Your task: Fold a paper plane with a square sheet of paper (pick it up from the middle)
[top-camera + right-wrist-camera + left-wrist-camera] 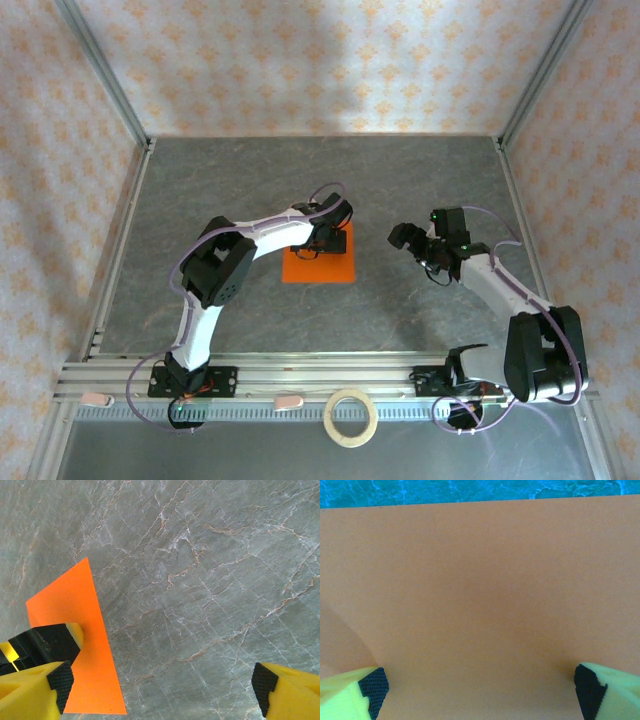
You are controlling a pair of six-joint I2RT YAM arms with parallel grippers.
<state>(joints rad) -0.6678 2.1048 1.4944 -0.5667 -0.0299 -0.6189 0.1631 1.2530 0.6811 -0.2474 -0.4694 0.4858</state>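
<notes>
Grey marbled tabletop [420,190] bears orange paper [335,270] under the left end effector [481,687].

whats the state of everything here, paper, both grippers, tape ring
orange paper: unfolded, lying flat on the table
left gripper: jaws open, low over the paper, nothing gripped
right gripper: jaws open, empty, over bare table right of the paper
tape ring: lying flat at the near edge, untouched
</notes>
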